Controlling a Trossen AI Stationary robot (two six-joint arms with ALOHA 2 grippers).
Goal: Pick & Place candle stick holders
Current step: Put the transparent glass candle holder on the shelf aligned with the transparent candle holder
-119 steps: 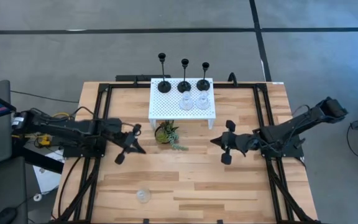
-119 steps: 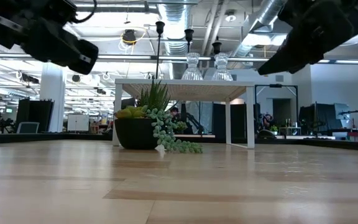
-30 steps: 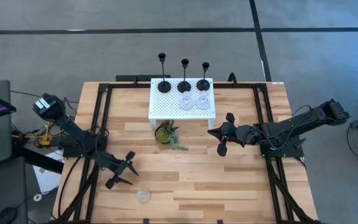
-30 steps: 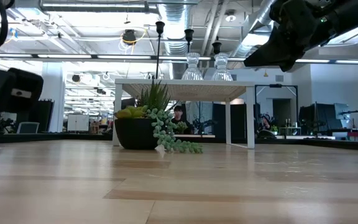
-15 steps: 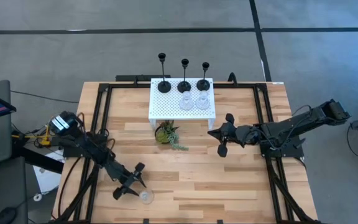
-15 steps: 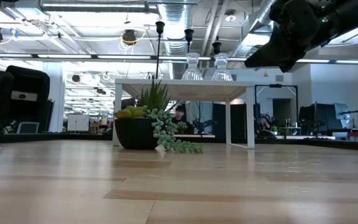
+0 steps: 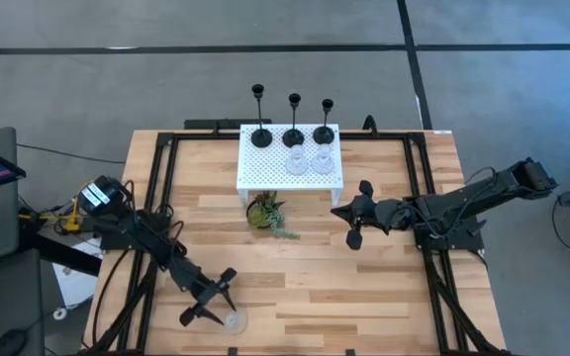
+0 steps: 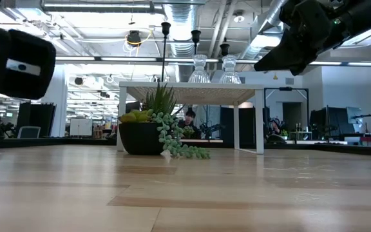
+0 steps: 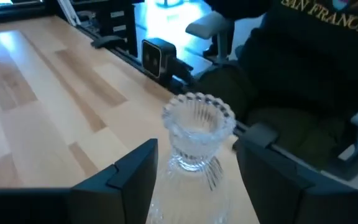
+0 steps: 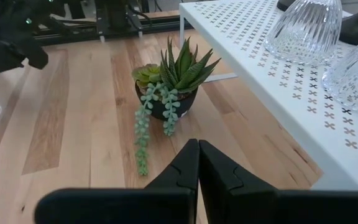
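High view: three black candle stick holders [image 7: 293, 121] are standing in a row along the far side of the white perforated stand [image 7: 265, 168], two clear glass holders [image 7: 307, 162] just in front of them. A third glass holder [image 7: 232, 318] is sitting alone near the worktop's [image 7: 364, 287] near edge, with bare wood all around it. Left end effector [image 7: 209, 300] is hovering just beside that glass, fingers spread. Right end effector [image 7: 349, 214] is waiting by the stand's right side, near the potted plant [image 7: 265, 212].

Low view: plant [image 8: 153, 132] and stand [image 8: 192, 90] are sitting mid-worktop, open wood in front.

Left wrist view: ribbed, flared glass holder [image 9: 194, 134] is standing upright between the part-open fingers [image 9: 129, 177], close to the worktop edge; contact cannot be told.

Right wrist view: fingers [image 10: 191, 171] are pressing together, holding nothing.
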